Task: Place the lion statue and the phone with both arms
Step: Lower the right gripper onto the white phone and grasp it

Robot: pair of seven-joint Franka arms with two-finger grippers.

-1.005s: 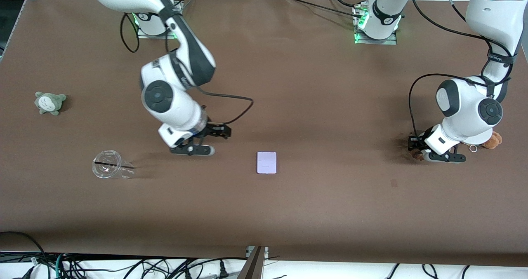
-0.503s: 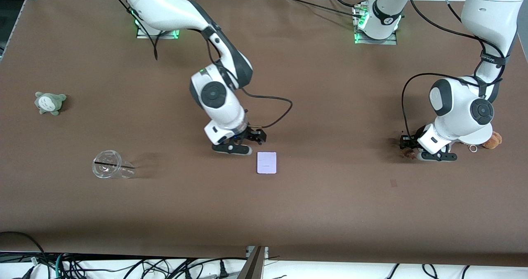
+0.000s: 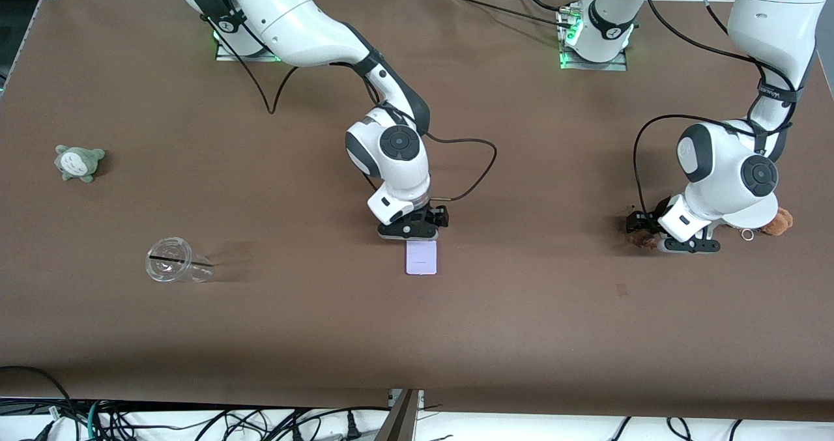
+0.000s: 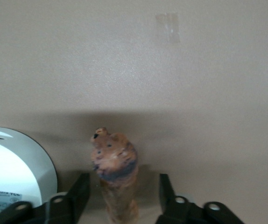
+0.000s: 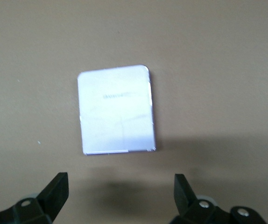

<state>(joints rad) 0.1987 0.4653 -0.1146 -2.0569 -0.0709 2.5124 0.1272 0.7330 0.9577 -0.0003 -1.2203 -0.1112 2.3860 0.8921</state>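
Observation:
The lion statue (image 3: pixel 641 238), small and orange-brown with a darker band, lies on the brown table at the left arm's end. In the left wrist view the lion statue (image 4: pixel 115 172) sits between the two black fingers, with a gap on each side. My left gripper (image 3: pixel 651 240) (image 4: pixel 122 198) is open, low around it. The phone (image 3: pixel 421 257), a flat pale lavender rectangle, lies near the table's middle. My right gripper (image 3: pixel 410 234) (image 5: pixel 120 191) is open and empty, low over the table beside the phone's (image 5: pixel 115 109) edge that is farther from the front camera.
A tan plush bear (image 3: pixel 779 221) with a keyring lies partly hidden by the left arm's wrist. A clear plastic cup (image 3: pixel 172 268) lies on its side and a grey-green plush (image 3: pixel 79 162) sits toward the right arm's end. A tape patch (image 3: pixel 622 289) marks the table.
My right arm has swung from near the cup across to the phone and is still moving just beside it. My left gripper has shifted slightly toward the table's middle, the lion still between its fingers.

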